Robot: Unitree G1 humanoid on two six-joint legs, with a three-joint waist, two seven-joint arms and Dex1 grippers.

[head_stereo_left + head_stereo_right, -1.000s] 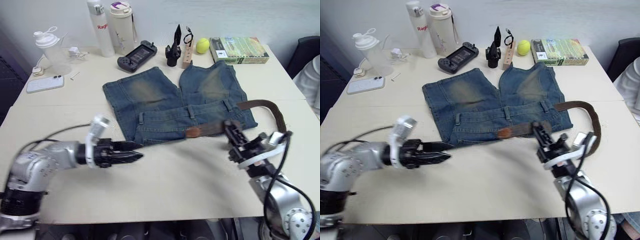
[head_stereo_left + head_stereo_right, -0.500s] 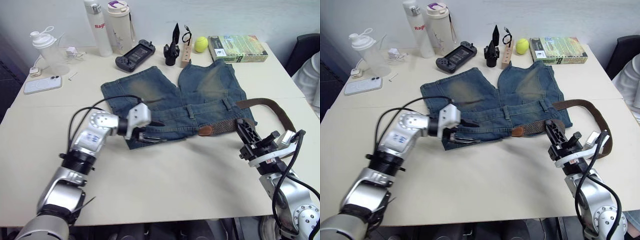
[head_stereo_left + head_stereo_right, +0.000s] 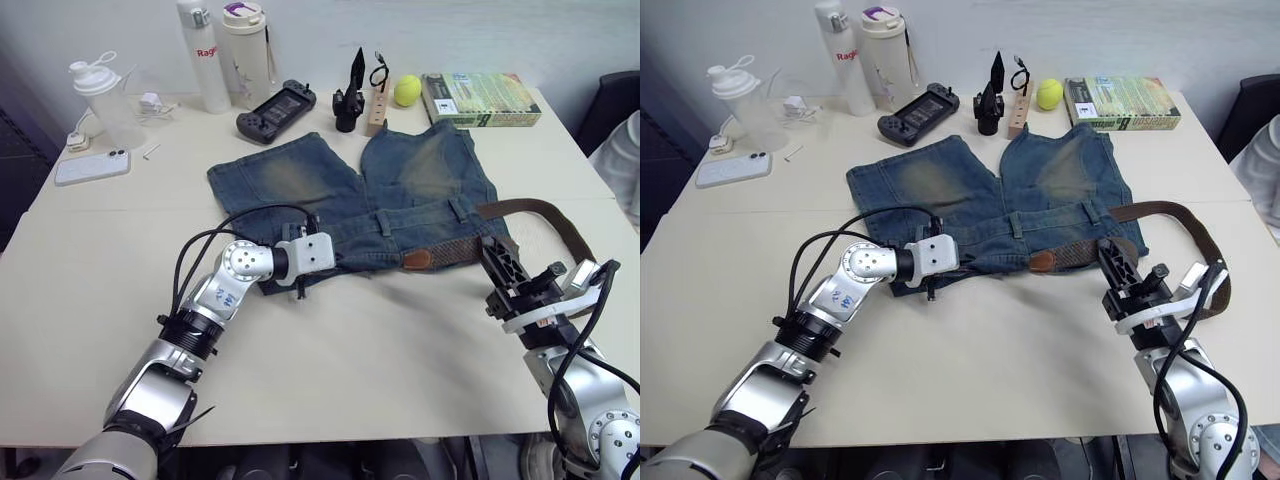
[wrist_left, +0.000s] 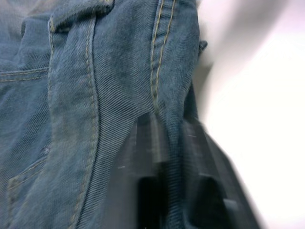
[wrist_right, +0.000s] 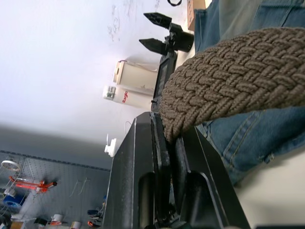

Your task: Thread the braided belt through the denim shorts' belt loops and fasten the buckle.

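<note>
Since a moment ago the left gripper [image 4: 174,157] has reached the waistband edge of the faded blue denim shorts [image 3: 300,185] on the cream table [image 3: 380,370], pinching that cloth. Right gripper [image 5: 169,138] stays clamped on the dark-brown braided belt [image 5: 228,90], its leather tip lying on the waistband.

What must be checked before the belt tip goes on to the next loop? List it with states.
1. Right hand pinching the belt: ok, the weave sits between its fingers.
2. Left hand holding the shorts at the waistband edge: ok, denim sits between its fingers.
3. Belt tip lying on the waistband: ok.
4. Next loop in sight: ok.
5. Buckle end: cannot tell.
</note>
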